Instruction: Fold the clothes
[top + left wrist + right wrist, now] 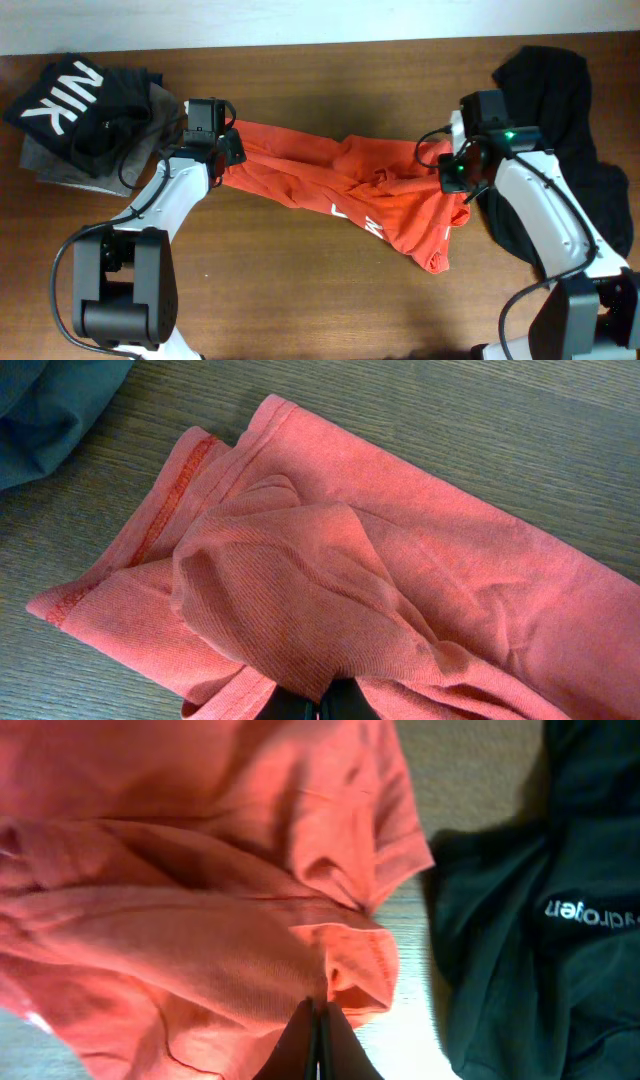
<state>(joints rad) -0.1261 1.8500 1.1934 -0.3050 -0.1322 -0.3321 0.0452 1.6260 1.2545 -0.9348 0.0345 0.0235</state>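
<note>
A red-orange T-shirt (340, 180) with white lettering lies stretched across the middle of the wooden table. My left gripper (226, 152) is shut on its left end; in the left wrist view a bunched fold of the T-shirt (300, 610) is pinched between the left gripper's (322, 705) jaws. My right gripper (452, 172) is shut on the right end, its closed jaws pinching a fold of the T-shirt (200, 920) at the right gripper's (317, 1010) tips. A black garment (560, 130) with a small white logo (590, 912) lies crumpled at the right, under the right arm.
A black top with big white "NIK" letters (70, 100) lies at the far left on a grey garment (50, 165). A dark teal-grey cloth (45, 410) shows in the left wrist view's corner. The table's back edge (300, 45) runs along the top.
</note>
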